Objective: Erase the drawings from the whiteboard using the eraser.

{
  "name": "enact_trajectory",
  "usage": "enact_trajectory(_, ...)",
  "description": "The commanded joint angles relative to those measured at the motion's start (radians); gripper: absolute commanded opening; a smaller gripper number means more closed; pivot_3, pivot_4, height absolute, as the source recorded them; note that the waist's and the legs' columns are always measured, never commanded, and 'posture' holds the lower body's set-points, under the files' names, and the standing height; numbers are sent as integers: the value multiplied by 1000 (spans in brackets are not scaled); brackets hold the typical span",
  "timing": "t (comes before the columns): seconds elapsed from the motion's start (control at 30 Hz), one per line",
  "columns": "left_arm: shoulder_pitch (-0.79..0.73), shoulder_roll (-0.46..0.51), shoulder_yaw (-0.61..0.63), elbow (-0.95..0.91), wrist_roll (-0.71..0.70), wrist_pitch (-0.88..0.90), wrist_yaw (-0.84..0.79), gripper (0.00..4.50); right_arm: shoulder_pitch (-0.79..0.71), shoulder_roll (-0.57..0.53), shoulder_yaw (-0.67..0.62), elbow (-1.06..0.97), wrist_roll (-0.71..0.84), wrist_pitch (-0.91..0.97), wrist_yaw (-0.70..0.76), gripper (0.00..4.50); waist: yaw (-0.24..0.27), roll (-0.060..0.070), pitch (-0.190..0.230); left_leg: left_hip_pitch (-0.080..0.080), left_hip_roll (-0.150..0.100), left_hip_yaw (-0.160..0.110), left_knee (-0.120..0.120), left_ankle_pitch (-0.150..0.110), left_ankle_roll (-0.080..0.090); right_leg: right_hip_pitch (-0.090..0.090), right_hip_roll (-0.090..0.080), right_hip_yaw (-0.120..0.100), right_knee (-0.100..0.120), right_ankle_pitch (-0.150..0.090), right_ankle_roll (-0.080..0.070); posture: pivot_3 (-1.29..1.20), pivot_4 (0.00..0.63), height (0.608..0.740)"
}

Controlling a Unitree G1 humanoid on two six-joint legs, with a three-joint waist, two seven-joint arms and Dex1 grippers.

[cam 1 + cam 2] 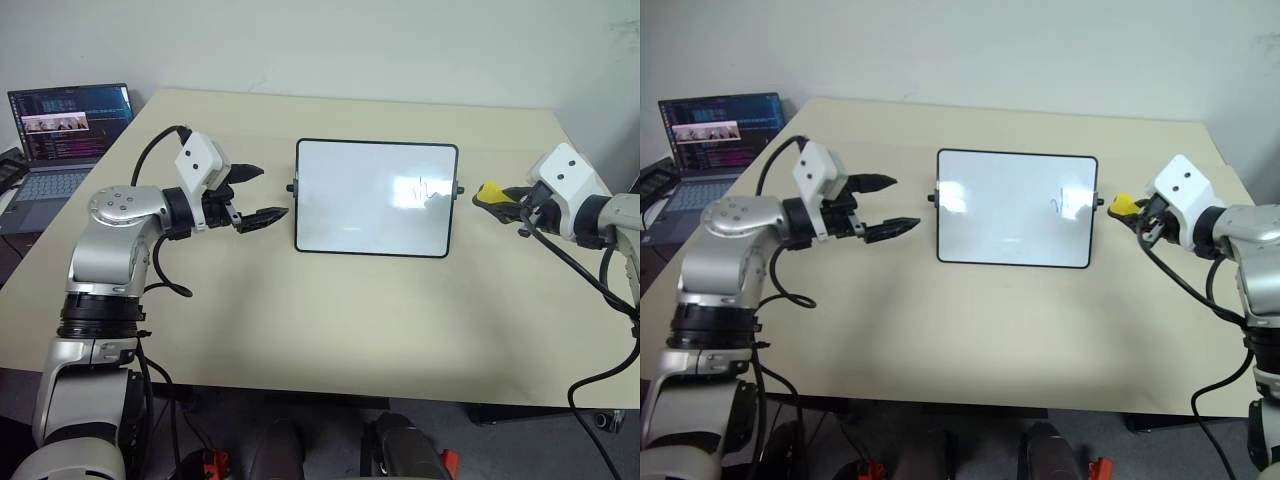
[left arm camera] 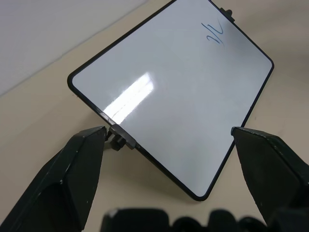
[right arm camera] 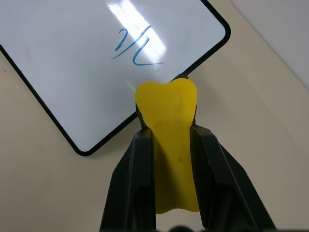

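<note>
The whiteboard (image 1: 376, 198) lies in the middle of the beige table, black-framed with small side knobs. A thin blue drawing (image 3: 134, 47) sits near its right edge, also visible in the head view (image 1: 426, 188). My right gripper (image 1: 500, 196) hovers just off the board's right side, shut on the yellow eraser (image 3: 170, 130), whose front end sticks out toward the board's right knob. My left gripper (image 1: 258, 193) stands open just left of the board, level with its left knob (image 2: 116, 140), holding nothing.
An open laptop (image 1: 62, 140) with a lit screen stands at the table's far left corner. Black cables hang from both arms. Bare beige tabletop (image 1: 330, 320) stretches in front of the board to the near edge.
</note>
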Motion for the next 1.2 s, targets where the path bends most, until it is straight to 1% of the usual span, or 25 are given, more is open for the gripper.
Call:
enact_trajectory(0.03, -32, 2, 7, -8, -2, -15, -1, 4500, -6, -28, -55, -22, 29, -21, -7, 672, 0, 0, 0, 0, 0, 0, 0, 0, 0, 0, 0, 0, 0, 0, 0, 0, 150, 740)
enact_trajectory(0.4, -50, -6, 3, 11, 1, -27, -9, 4500, 24, -55, -58, -39, 42, -20, -20, 672, 6, 0, 0, 0, 0, 0, 0, 0, 0, 0, 0, 0, 0, 0, 0, 0, 150, 740)
enact_trajectory(0.57, -52, -13, 1, 10, 0, -26, -11, 4500, -10, -21, -46, -40, 49, -30, -42, 672, 6, 0, 0, 0, 0, 0, 0, 0, 0, 0, 0, 0, 0, 0, 0, 0, 150, 740)
enact_trajectory(0.6, -51, -16, -1, 11, 1, -26, -10, 4500, -30, 0, -38, -31, 46, -32, -60, 672, 6, 0, 0, 0, 0, 0, 0, 0, 0, 0, 0, 0, 0, 0, 0, 0, 150, 740)
enact_trajectory(0.7, -35, -37, -33, 13, 27, -37, -2, 4500, -166, 165, 1, 62, -8, -33, -242, 672, -8, 1, 0, 1, 0, 0, 0, 0, 0, 0, 0, 0, 1, 0, 0, 0, 150, 740)
enact_trajectory(0.8, -30, -64, -46, 7, 26, -30, 4, 4500, -229, 259, 57, 160, -84, -52, -358, 672, -9, 1, 1, 2, 0, 1, 0, 0, 0, 1, 0, 1, 2, 0, 0, 0, 150, 740)
enact_trajectory(0.87, -30, -73, -58, 0, 25, -27, -1, 4500, -249, 282, 99, 216, -140, -64, -414, 672, -5, 1, 1, 2, 0, 0, 0, 0, 0, 1, 0, 0, 1, 0, 0, 0, 150, 740)
enact_trajectory(0.97, -36, -79, -61, -6, 20, -23, -1, 4500, -266, 311, 124, 268, -167, -83, -449, 672, 7, 1, 1, -1, -1, 1, 0, 0, 0, -2, -1, 0, 0, 0, 0, 0, 150, 740)
enact_trajectory(1.13, -31, -74, -53, -17, 12, -16, -3, 4500, -274, 361, 155, 297, -190, -101, -470, 672, 13, 1, 1, -8, 0, 2, 0, 0, 0, -12, -1, 1, 3, 0, 0, 0, 150, 740)
enact_trajectory(1.2, -27, -70, -50, -22, 10, -13, -4, 4500, -278, 369, 157, 297, -191, -100, -470, 672, 13, 1, 1, -8, 0, 2, 0, 0, 0, -12, -1, 1, 4, 0, 0, 0, 150, 740)
